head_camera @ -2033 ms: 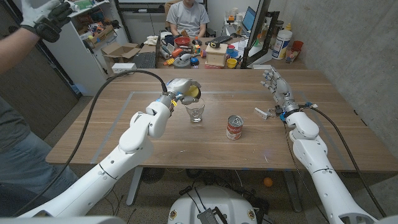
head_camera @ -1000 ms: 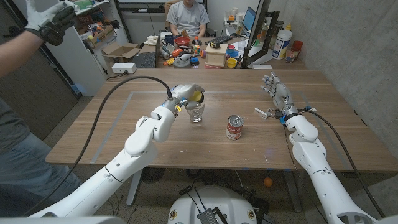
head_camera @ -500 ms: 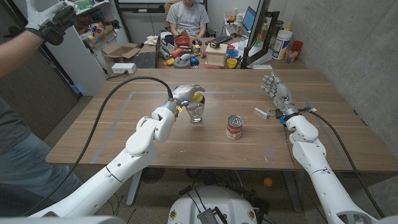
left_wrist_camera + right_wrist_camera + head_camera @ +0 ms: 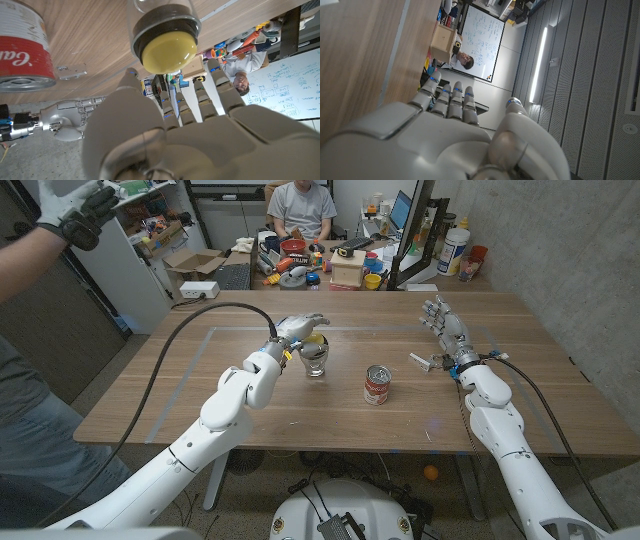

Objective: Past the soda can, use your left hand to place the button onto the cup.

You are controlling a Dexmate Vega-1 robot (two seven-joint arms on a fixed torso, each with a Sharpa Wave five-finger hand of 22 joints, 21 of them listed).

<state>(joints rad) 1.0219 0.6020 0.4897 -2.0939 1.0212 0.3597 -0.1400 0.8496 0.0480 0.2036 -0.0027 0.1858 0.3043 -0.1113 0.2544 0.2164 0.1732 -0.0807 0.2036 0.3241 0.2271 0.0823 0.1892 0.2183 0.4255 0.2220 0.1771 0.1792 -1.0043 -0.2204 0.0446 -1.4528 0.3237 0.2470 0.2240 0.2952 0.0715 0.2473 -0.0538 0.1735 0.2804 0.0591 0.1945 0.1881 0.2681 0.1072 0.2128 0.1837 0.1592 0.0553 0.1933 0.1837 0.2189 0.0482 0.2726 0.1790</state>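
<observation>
Yellow button (image 4: 164, 50) seated on the mouth of the clear glass cup (image 4: 314, 360), a dark ring around its domed cap, just ahead of the fingertips. Left hand (image 4: 297, 330) released and spread beside the cup's rim, fingers (image 4: 216, 87) straight and holding nothing, a visible gap between them and the button. Likely light, rigid and smooth-topped; best taken by the dark rim at the sides rather than the slick dome, and gently, since the glass beneath looks fragile and easy to tip. Perched rather than locked in, by the look of it, so a brush from a withdrawing finger could knock it off.

Red-and-white can (image 4: 377, 385) upright on the wooden surface (image 4: 200, 395), well to the far side of the cup from the fingers, clear of any retreat path. Right hand (image 4: 441, 320) standing upright well apart, fingers extended and empty, a small white object (image 4: 420, 361) just beside its wrist. Person seated behind the surface amid clutter; another person's gloved hand (image 4: 78, 215) raised at the edge.
</observation>
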